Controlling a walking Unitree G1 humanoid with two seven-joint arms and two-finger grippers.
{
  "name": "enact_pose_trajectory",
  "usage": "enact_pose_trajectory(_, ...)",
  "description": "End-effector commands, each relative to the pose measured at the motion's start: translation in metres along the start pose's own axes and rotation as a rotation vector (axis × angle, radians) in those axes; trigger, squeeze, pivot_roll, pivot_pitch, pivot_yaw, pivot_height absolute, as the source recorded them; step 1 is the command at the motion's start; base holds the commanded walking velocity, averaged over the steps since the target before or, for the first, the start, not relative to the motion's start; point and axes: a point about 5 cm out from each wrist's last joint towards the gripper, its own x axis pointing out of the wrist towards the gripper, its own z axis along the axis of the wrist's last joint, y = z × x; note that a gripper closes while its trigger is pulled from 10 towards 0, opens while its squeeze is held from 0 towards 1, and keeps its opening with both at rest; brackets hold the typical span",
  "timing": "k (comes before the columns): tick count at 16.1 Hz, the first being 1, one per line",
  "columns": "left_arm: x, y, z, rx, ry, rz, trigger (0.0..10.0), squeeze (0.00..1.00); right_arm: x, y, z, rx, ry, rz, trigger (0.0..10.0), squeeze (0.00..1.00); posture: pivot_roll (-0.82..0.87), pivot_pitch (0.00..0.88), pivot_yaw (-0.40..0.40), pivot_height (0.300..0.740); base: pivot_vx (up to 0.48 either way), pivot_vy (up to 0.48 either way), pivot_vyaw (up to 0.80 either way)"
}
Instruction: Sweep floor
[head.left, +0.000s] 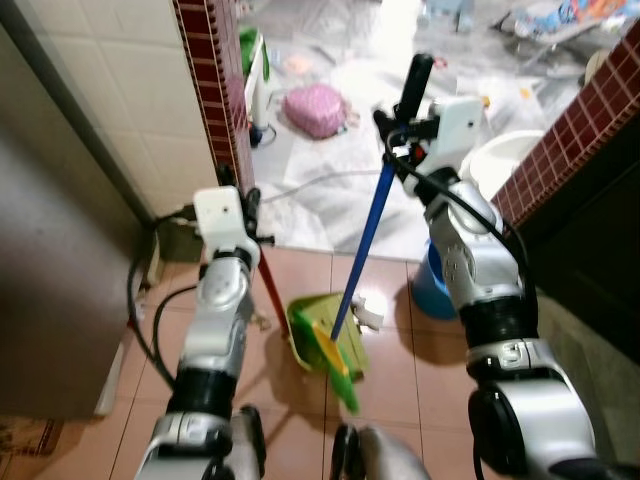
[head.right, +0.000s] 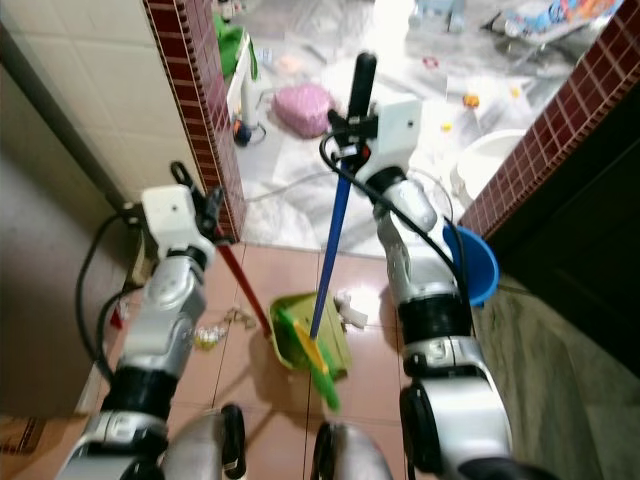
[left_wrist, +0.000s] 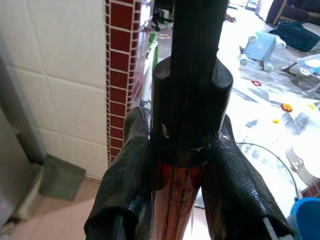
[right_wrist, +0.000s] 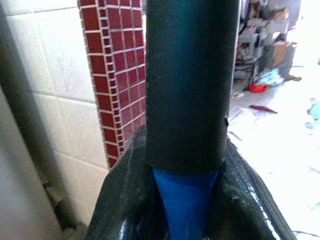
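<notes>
My right gripper (head.left: 398, 132) clamps the blue broom handle (head.left: 366, 235) high up, for reach; its bristles sit below, in the green dustpan (head.left: 325, 345), whose red handle (head.right: 243, 281) my left gripper (head.right: 203, 208) grips steady (bits (head.right: 210, 335) remain alongside).

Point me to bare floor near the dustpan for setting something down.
Free: red tiles between the dustpan and blue bucket, beyond the white scrap. Crowded: litter left of the dustpan, by the left gripper's red handle; right gripper holds the broom.

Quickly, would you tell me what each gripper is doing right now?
Left gripper: shut on the red dustpan handle.
Right gripper: shut on the blue broom handle.
</notes>
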Motion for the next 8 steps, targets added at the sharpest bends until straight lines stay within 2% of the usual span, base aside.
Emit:
enact_pose_trajectory(1,-0.001,-0.003,0.018,0.016,-0.072,-0.029,10.0,0.0,0.005,-0.005,0.02,-0.072,-0.085,-0.011,10.0,0.0,-0.03,0.144,-0.051,0.74,0.0,0.0,0.0)
enact_pose_trajectory(4,-0.006,0.004,0.029,0.065,-0.103,-0.024,10.0,0.0,0.002,-0.011,0.018,-0.16,-0.078,-0.036,10.0,0.0,-0.03,0.146,-0.053,0.74,0.0,0.0,0.0)
enact_pose_trajectory(5,-0.007,0.008,0.026,0.084,-0.094,-0.012,10.0,0.0,0.0,-0.011,0.016,-0.216,-0.086,-0.042,10.0,0.0,-0.03,0.146,-0.053,0.74,0.0,0.0,0.0)
enact_pose_trajectory(6,-0.009,0.01,0.024,0.086,-0.078,-0.003,10.0,0.0,-0.001,-0.01,0.016,-0.234,-0.09,-0.041,10.0,0.0,-0.02,0.147,-0.055,0.74,0.0,0.0,0.0)
enact_pose_trajectory(8,-0.015,0.015,0.014,0.067,-0.031,0.014,10.0,0.0,-0.004,-0.012,0.014,-0.318,-0.1,-0.065,10.0,0.0,-0.02,0.148,-0.056,0.74,0.0,0.0,0.0)
